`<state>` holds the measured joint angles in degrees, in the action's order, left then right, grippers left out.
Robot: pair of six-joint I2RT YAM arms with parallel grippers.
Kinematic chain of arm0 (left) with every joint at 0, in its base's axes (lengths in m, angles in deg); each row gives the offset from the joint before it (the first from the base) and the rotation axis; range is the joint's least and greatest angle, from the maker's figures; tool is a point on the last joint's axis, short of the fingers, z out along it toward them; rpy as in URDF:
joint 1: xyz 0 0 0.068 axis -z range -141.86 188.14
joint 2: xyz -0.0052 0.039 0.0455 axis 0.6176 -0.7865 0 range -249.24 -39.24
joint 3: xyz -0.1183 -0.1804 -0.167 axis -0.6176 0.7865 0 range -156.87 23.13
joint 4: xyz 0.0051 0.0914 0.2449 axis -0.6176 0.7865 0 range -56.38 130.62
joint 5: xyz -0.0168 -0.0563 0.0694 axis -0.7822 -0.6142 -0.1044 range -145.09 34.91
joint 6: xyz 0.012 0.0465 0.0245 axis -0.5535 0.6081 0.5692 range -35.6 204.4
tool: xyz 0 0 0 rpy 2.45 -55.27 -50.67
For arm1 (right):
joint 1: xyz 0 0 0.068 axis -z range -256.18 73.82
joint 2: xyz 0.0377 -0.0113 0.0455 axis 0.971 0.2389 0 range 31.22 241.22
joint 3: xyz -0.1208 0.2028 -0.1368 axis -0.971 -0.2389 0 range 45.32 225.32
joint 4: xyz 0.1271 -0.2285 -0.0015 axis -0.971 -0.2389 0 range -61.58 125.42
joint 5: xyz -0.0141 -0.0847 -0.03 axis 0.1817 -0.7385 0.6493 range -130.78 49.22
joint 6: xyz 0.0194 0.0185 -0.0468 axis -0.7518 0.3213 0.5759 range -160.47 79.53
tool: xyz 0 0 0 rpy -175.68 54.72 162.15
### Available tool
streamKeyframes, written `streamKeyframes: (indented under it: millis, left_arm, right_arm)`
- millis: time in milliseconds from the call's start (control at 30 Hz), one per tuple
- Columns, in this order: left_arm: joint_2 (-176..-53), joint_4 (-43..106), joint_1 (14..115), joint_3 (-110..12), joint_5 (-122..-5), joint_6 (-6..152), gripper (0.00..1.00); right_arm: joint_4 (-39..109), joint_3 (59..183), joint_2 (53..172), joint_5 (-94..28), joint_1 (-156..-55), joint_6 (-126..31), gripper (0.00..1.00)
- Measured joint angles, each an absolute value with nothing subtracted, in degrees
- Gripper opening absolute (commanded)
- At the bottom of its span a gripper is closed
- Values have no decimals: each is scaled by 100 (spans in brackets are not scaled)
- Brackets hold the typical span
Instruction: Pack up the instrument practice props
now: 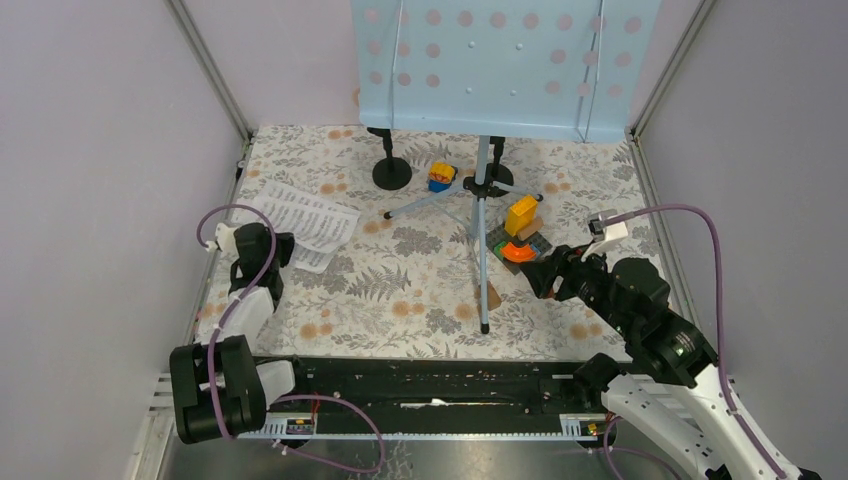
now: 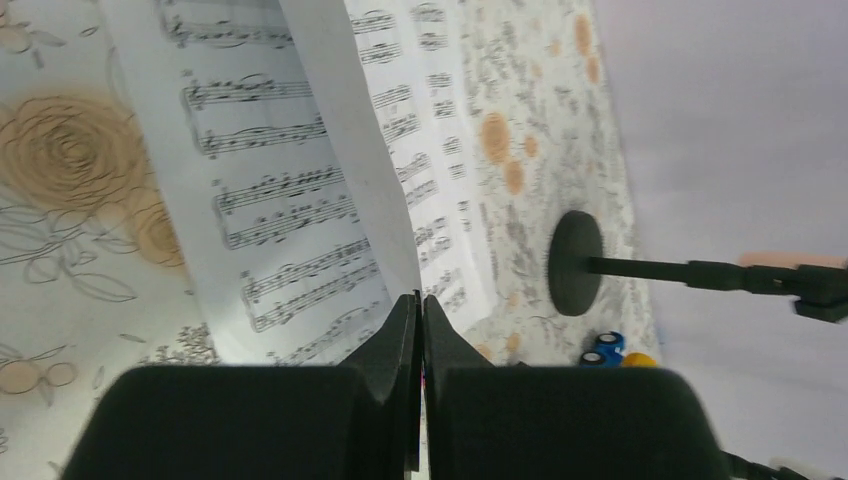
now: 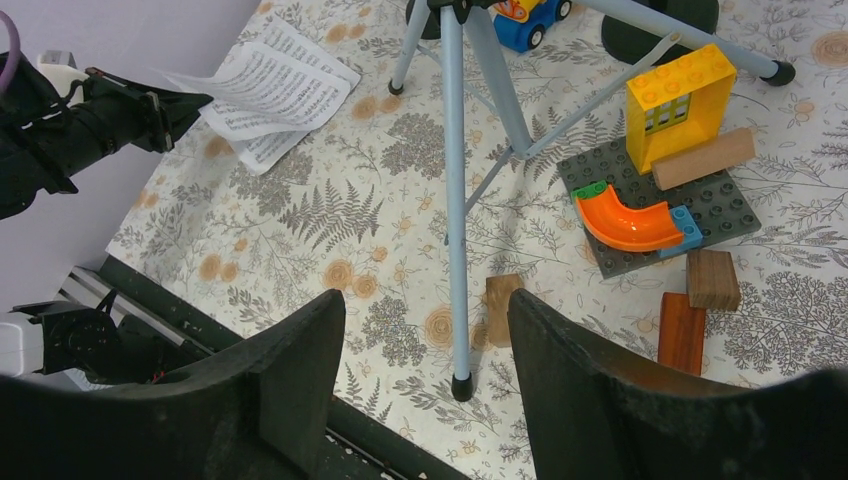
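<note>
The light-blue music rack (image 1: 505,65) stands at the back on tripod legs (image 1: 481,230), one leg running down the right wrist view (image 3: 455,200). White sheet-music pages (image 1: 310,225) lie at the left. My left gripper (image 1: 285,248) is shut on the edge of one page (image 2: 290,200), which rises off the cloth (image 3: 275,90). My right gripper (image 1: 540,272) is open and empty, held to the right of the near tripod leg (image 3: 427,300). Two black round-based mic holders (image 1: 391,172) (image 1: 497,172) stand under the rack. One holder (image 2: 575,262) has a pale pink shape at its stem's end.
A grey baseplate (image 3: 660,195) with a yellow block and an orange curve sits right of the tripod. Brown wooden blocks (image 3: 712,279) (image 3: 503,308) lie beside it. A blue and yellow toy car (image 1: 440,177) is between the holders. Walls close in the left and right sides.
</note>
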<state>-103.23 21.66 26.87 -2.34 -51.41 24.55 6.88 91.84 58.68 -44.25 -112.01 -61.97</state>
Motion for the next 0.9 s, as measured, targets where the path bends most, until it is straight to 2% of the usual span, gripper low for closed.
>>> streamKeyframes:
  millis: [67, 167, 333, 533, 700, 900]
  left_arm:
    - [-10467, 2187, 2681, -202, -5082, 2457, 2]
    - [-10629, 2196, 2679, -186, -5016, 2455, 14]
    - [-10681, 2225, 2674, -186, -4935, 2440, 51]
    - [-10443, 2653, 2668, -193, -4843, 2455, 78]
    - [-9999, 3223, 2668, -289, -4852, 2488, 89]
    - [-9166, 3929, 2714, -512, -4953, 2748, 91]
  right_arm:
    - [688, 9180, 5906, -4423, -11201, -6199, 68]
    - [684, 9162, 5936, -4421, -11201, -6201, 69]
    - [640, 9142, 5947, -4421, -11201, -6227, 73]
    - [590, 9112, 5947, -4449, -11201, -6249, 75]
    - [574, 8968, 5965, -4574, -11201, -6352, 77]
    - [548, 8793, 6107, -4637, -11201, -6503, 78]
